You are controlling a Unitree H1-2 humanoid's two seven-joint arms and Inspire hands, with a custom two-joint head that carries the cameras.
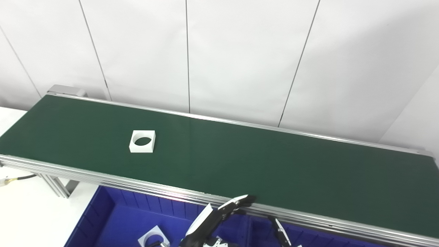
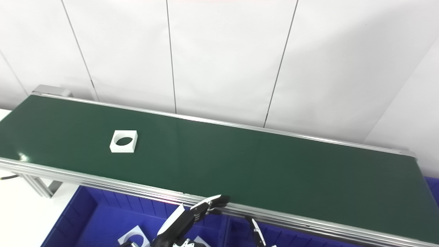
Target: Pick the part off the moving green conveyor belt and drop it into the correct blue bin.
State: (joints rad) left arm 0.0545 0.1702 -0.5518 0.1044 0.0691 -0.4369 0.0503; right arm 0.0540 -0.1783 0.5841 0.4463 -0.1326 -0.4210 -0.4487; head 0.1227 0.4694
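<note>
On the green conveyor belt (image 1: pixel 240 161), far left, lies a white square part (image 1: pixel 142 141); my left hand (image 1: pixel 219 216) hangs over the blue bin (image 1: pixel 113 219), fingers (image 1: pixel 240 200) released; right hand unclear.

White part (image 2: pixel 123 141) on green belt (image 2: pixel 240 164)

The left hand (image 1: pixel 214 221) is showing a white shell with black segmented fingers (image 1: pixel 240 202) — one slim black-and-white finger (image 1: pixel 279 233) is standing apart.
</note>
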